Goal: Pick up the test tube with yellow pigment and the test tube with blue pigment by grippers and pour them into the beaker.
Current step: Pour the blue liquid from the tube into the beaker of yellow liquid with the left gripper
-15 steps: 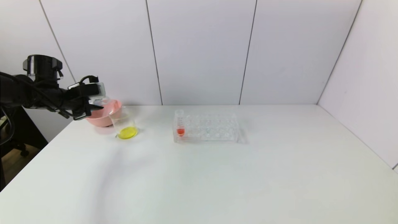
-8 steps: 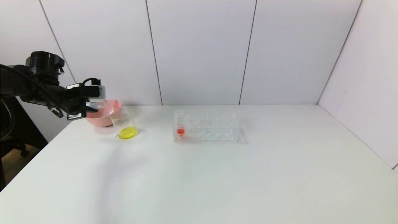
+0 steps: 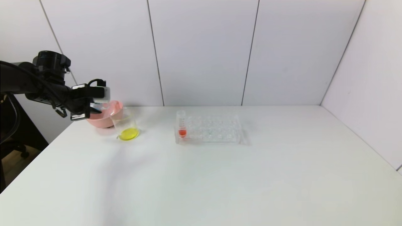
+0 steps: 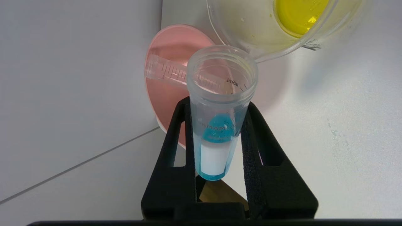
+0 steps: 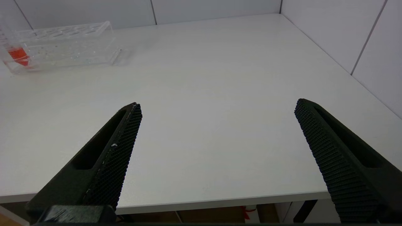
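Holding blue tube (image 4: 220,125), left hand (image 4: 216,138) beside beaker (image 4: 251,28), seemingly over pink bowl (image 4: 163,94).

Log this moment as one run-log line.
left gripper: shut on blue tube, near beaker | beaker: yellow liquid | right gripper: open, idle

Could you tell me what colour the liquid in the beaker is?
Yellow, pooled in the beaker; clearest in the left wrist view.
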Robot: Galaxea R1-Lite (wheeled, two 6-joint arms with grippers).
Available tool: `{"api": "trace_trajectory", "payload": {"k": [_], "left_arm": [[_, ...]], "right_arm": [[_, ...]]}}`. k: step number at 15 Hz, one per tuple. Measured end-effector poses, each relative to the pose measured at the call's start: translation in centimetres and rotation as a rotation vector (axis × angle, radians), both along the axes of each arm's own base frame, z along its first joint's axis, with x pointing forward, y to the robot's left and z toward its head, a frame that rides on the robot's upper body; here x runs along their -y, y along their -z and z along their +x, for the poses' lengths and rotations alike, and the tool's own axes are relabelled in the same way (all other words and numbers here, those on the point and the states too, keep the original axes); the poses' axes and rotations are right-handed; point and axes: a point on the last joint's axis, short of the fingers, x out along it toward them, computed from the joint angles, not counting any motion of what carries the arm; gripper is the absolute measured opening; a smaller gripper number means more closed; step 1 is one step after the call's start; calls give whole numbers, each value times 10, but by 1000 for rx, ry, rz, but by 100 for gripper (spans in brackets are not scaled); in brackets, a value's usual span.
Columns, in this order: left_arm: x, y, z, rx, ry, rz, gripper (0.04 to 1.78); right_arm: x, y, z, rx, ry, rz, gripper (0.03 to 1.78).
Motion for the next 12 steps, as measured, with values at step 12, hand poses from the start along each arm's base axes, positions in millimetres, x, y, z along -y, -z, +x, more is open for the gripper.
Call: {"api": "trace_trajectory", "payload": {"k": [12], "left_arm": [[9, -9, -1, -132, 19, -15, 44]], "right_arm": [[0, 0, 0, 0, 0, 0, 177]]}}
